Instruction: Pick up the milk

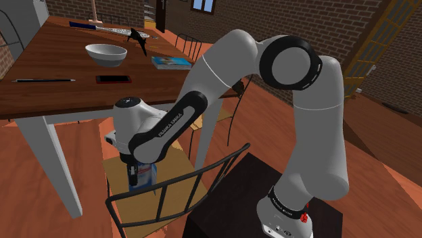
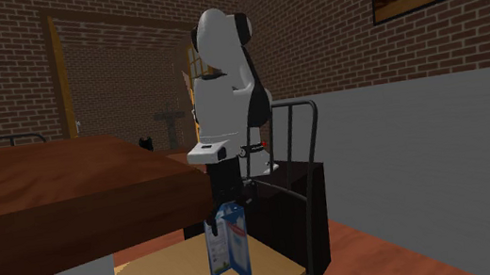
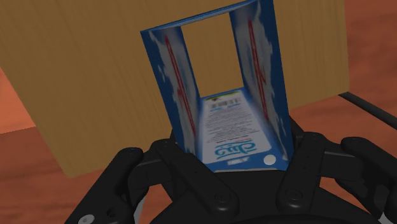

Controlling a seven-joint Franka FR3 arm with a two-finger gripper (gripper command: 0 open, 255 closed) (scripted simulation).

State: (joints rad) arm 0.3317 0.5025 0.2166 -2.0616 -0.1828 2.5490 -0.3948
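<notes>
Shoulder view: dark brown wooden table with white legs point(image 1: 54, 67) is sitting at the upper left. White Franka arm with dark joints point(image 1: 223, 64) is rising from the black box stand point(image 1: 233, 196) and bending down past the table's near edge. It is reaching toward a black metal-framed chair with a light wooden seat point(image 2: 300, 154), tucked just beside the table.

On the tabletop, a white round bowl point(image 1: 106, 54) is sitting near the middle. A thin blue-covered book point(image 1: 172, 62) is lying toward the shoulder view's right edge of the table. Both are well apart from the arm's hand.

Blue-and-white rectangular milk carton point(image 2: 228, 246) is standing over the chair seat, leaning a little in the second exterior view. Can't tell whether its base is touching the wood.

All-black two-finger gripper point(image 2: 217, 211) is pointing straight down onto the carton's top. In the wrist view the fingers are clamping the carton point(image 3: 232, 137) from both sides, so it is grasping the milk, with the wooden seat showing behind it.
</notes>
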